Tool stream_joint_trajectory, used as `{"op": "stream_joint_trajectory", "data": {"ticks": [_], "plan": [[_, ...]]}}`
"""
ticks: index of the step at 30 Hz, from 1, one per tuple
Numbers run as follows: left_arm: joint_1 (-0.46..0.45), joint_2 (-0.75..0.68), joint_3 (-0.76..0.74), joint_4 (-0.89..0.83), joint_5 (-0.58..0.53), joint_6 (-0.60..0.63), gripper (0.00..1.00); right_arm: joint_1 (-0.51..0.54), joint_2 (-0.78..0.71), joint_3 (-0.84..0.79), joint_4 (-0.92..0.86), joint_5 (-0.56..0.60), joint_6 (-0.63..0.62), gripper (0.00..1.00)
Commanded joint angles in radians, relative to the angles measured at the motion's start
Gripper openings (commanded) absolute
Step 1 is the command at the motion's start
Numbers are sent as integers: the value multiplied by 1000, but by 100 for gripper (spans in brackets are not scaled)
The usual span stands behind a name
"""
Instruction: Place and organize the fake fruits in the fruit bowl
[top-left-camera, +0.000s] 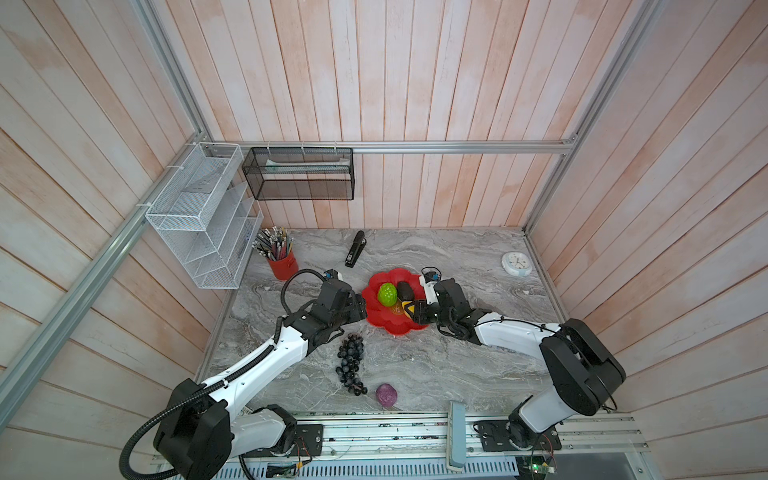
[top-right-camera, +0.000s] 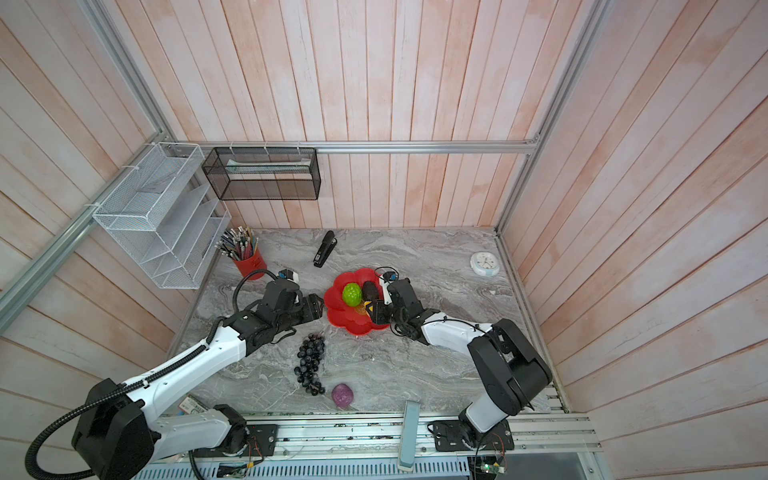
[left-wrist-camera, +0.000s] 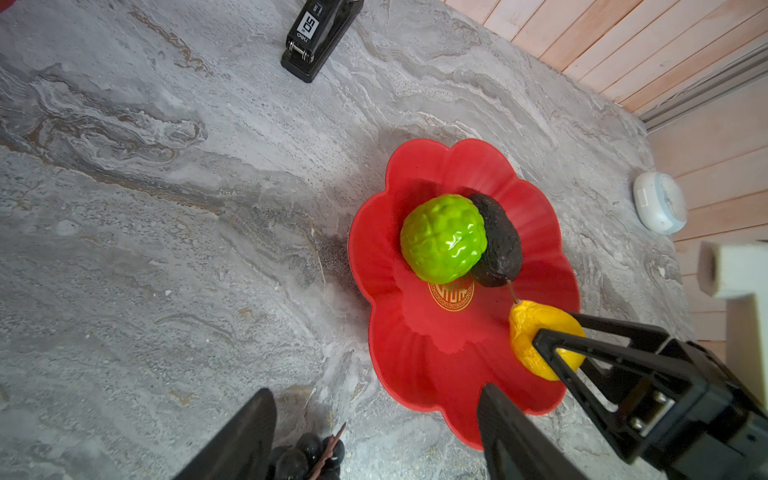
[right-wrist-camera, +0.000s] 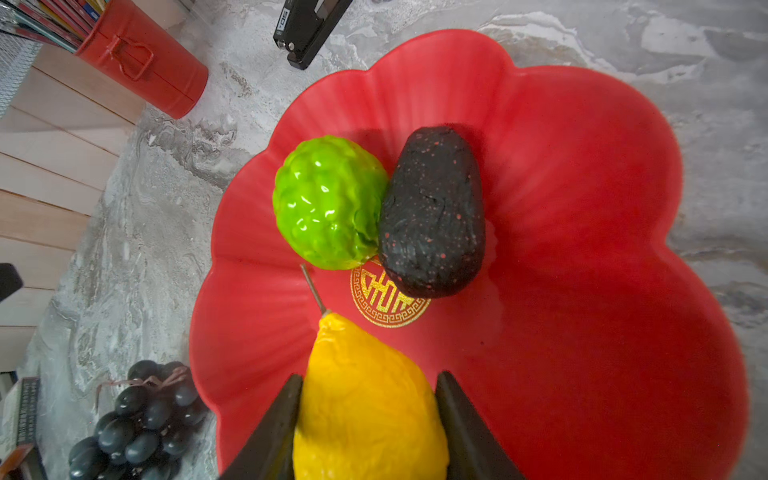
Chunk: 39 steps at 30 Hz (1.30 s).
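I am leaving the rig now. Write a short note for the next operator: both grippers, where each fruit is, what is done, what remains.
Right gripper: shut on the yellow fruit, over the fruit bowl, not yet released.
Left gripper: open, empty, beside the bowl's rim.
In the bowl: green fruit and avocado, touching.
On the table: grape bunch and purple fruit.
Done: two placed.
Left: release the yellow one, then bring in the grapes and the purple fruit.
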Motion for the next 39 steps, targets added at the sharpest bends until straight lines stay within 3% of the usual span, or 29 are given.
{"op": "stream_joint_trajectory", "data": {"ticks": [1, 18, 29, 34, 39], "plan": [[5, -15, -18, -14, -11, -13, 79, -6, 33, 2, 54, -32, 20, 36], [12, 6, 7, -15, -8, 12, 79, -11, 116, 5, 92, -26, 62, 44], [15, 1, 13, -38, 11, 20, 79, -11, 80, -6, 73, 5, 44, 66], [14, -9, 22, -86, 64, 35, 79, -10, 19, 5, 18, 42, 7, 68], [11, -17, 38, -158, 220, 63, 78, -10, -53, 18, -31, 61, -45, 69]]}}
